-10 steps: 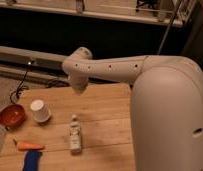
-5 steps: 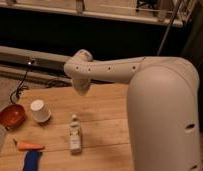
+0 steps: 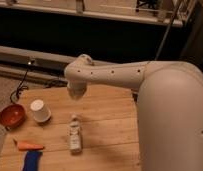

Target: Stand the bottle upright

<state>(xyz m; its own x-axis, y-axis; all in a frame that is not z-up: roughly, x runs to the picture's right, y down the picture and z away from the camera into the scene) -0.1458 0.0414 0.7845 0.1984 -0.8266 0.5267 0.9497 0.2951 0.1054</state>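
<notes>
Only one view to go on. Honestly, not much has changed in the last second. The arm (image 3: 115, 75) has drifted a touch right and down in the frame, and its rounded end now sits a bit lower over the far edge of the counter (image 3: 110, 125). The bottle (image 3: 75, 134) hasn't budged. It's in the lower middle-left of the frame and looks to be lying flat on the wood, with the cap end pointing up-frame toward the arm.

So for the task, I'd say nothing real has happened yet. The bottle is still down and this is just the start of the approach.

Pose-wise, the arm comes in from the big white body on the right and runs nearly level across the middle of the frame. It ends in that knob at centre-left. The gripper (image 3: 76, 94) is tucked under the knob, above the bottle in the frame and well clear of it. The jaws are part shut, and they're not on the bottle. They'd have to open wider before any grab.

Off to the left there's a cup (image 3: 40, 111), and a red bowl (image 3: 11, 116) just beside it. A carrot (image 3: 29, 146) lies lower down. None of them touch the bottle.
</notes>
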